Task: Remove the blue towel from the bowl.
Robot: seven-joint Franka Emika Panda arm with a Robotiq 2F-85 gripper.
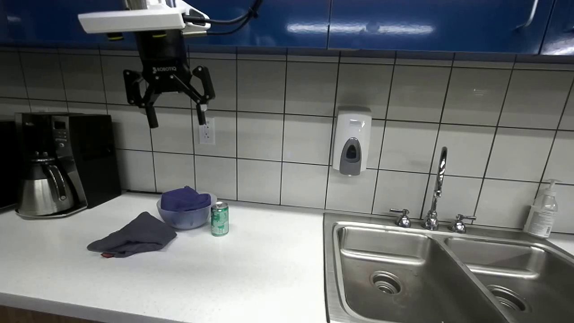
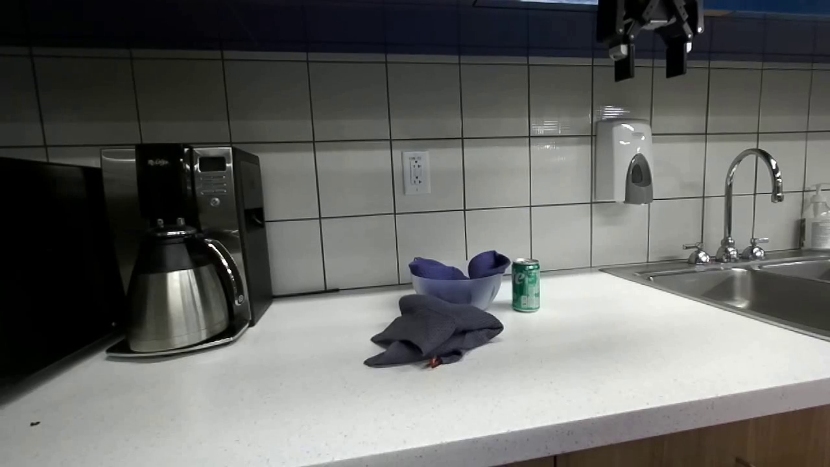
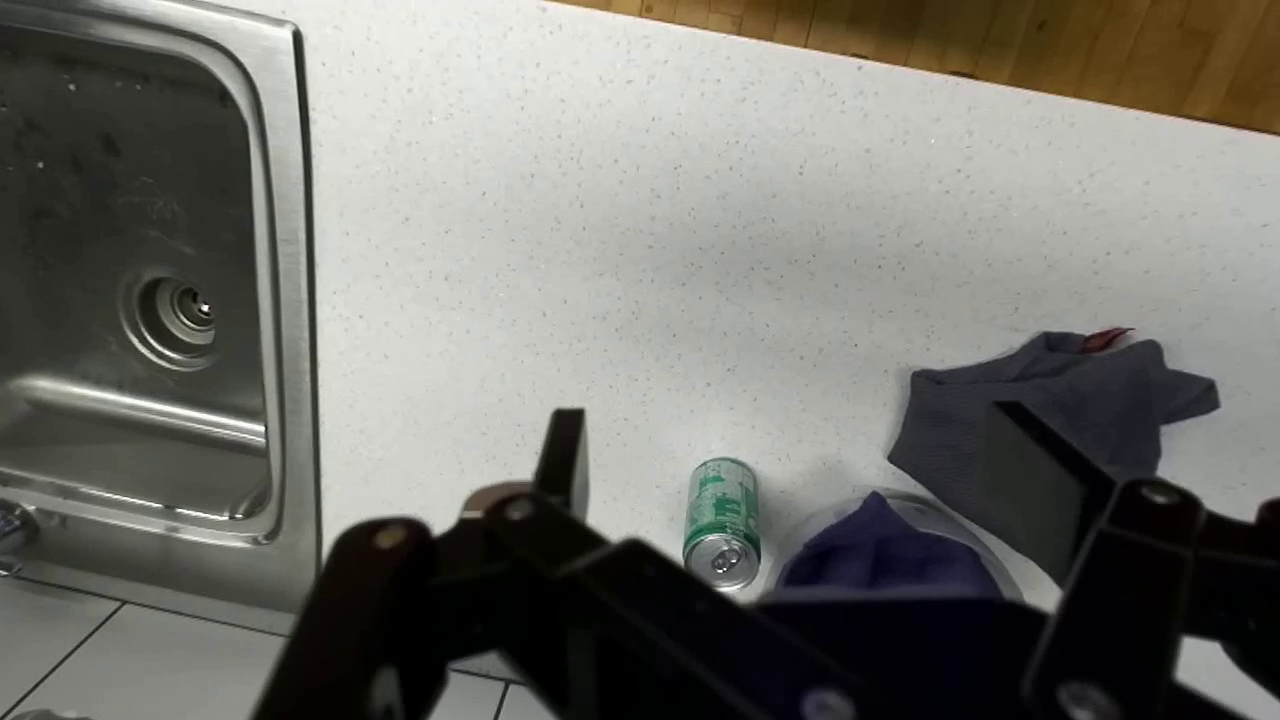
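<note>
White slab-shaped arm housing [image 1: 134, 21], yellow-banded dark tabs [image 1: 159, 33] underneath. Thick smooth black cables [image 1: 254, 11] out the side. Black two-finger gripper [image 1: 177, 124]: cylindrical upper body [image 1: 161, 47], white "ROBOTIQ" lettering [image 1: 164, 69], angular linkage bars [image 1: 205, 80], small light-grey bits [image 2: 618, 52] near the fingertips, flat dark finger pads [image 3: 1030, 490]. Wrist view: round screw heads [image 3: 1160, 492] at pivots, blurred.

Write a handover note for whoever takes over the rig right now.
Gripper: open, empty, raised above the counter.
Blue towel: bunched in the bowl, its top sticking up.
Near the bowl: gray cloth and green can, both on the counter.
Done: nothing of the removal; towel not yet grasped.
Left: grasp the blue towel, lift it out of the bowl.
</note>
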